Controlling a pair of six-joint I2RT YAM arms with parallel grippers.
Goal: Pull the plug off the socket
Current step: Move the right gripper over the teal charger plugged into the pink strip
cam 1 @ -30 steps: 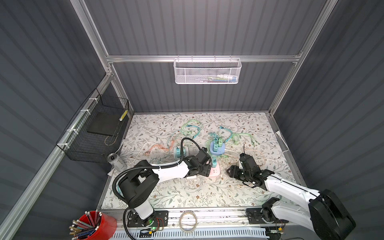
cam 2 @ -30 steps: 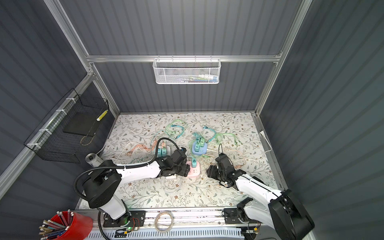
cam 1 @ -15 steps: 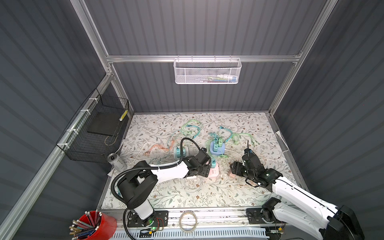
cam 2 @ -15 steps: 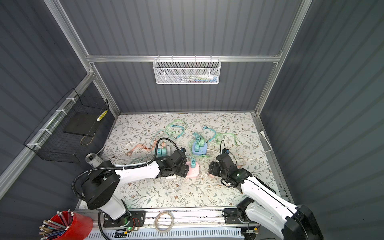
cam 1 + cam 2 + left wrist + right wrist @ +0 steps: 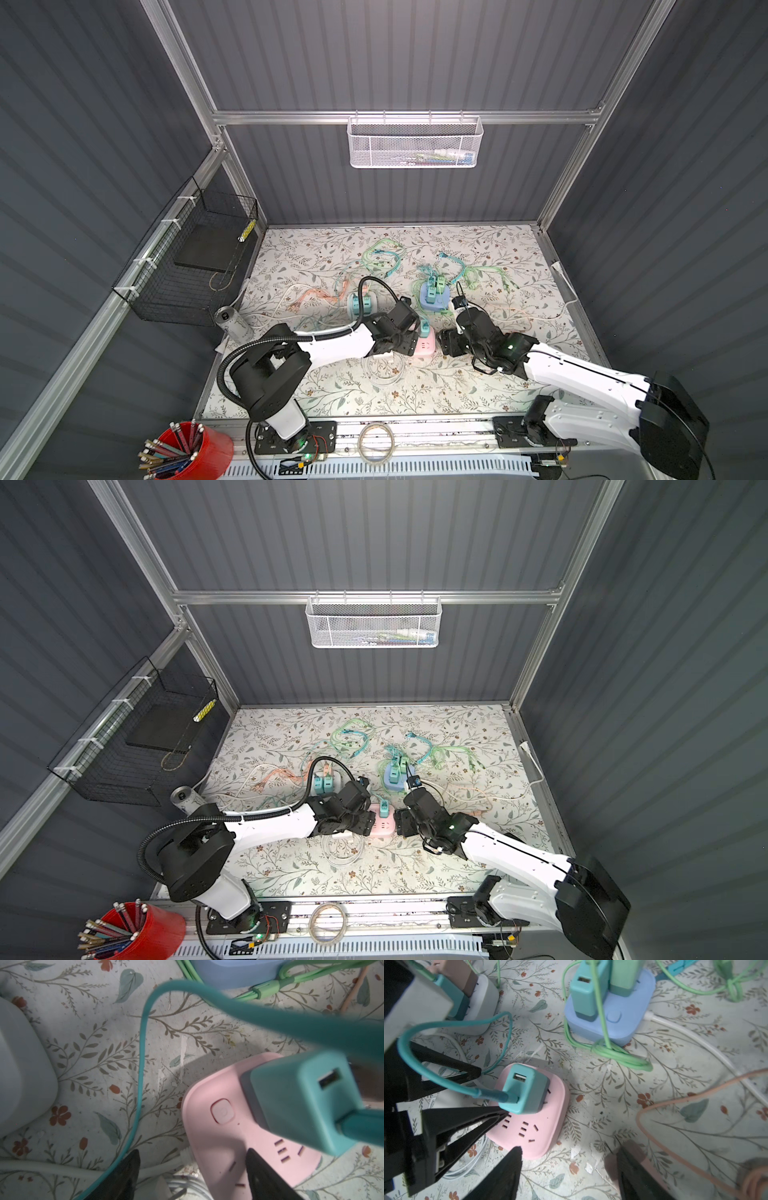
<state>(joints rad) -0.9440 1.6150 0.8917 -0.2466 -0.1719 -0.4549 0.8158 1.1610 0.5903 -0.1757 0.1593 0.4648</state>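
A pink socket (image 5: 428, 347) (image 5: 384, 828) lies on the floral mat between my two grippers. A teal plug (image 5: 424, 328) (image 5: 527, 1088) with a teal cable stands upright in it. My left gripper (image 5: 405, 340) (image 5: 193, 1167) is open at the socket's left side. One of its fingers (image 5: 467, 1122) rests on the socket's top (image 5: 228, 1142) beside the teal plug (image 5: 301, 1101), and the other stands off the socket's edge. My right gripper (image 5: 446, 347) (image 5: 571, 1167) is open just right of the pink socket (image 5: 542, 1132), with a salmon-brown plug on the mat beneath its fingers.
A blue socket (image 5: 434, 297) (image 5: 623, 1022) with three plugs and a white socket (image 5: 361, 303) with teal plugs sit behind. Green, teal and salmon cables (image 5: 675, 1093) sprawl around. A white cable coil (image 5: 382, 370) lies in front. A metal can (image 5: 228, 320) stands at the left edge.
My right gripper has moved left, closer to the pink socket, and its jaws have spread wider. The left arm has barely moved.
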